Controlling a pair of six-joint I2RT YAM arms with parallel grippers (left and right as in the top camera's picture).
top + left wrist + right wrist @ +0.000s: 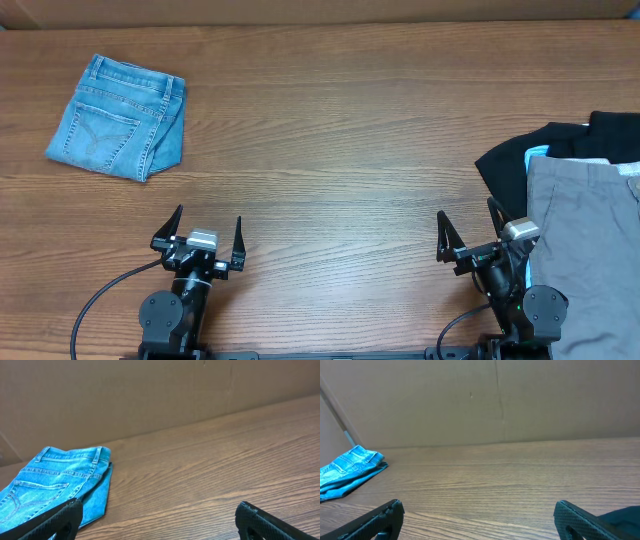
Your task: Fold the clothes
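The clothes, light-blue jeans [118,118], lie folded into a compact bundle at the table's far left, back pocket facing up. They show in the left wrist view as jeans [55,482] ahead and to the left, and far off in the right wrist view as jeans [347,470]. My left gripper [208,228] hovers near the front edge, open and empty, well short of the jeans; its view shows the left gripper [159,515] over bare wood. My right gripper [467,228] is open with nothing held, also seen as the right gripper [479,512].
A pile at the right edge holds grey trousers [585,240] on a black garment [555,145], just right of my right gripper. A brown cardboard wall [495,400] backs the wooden table [340,130].
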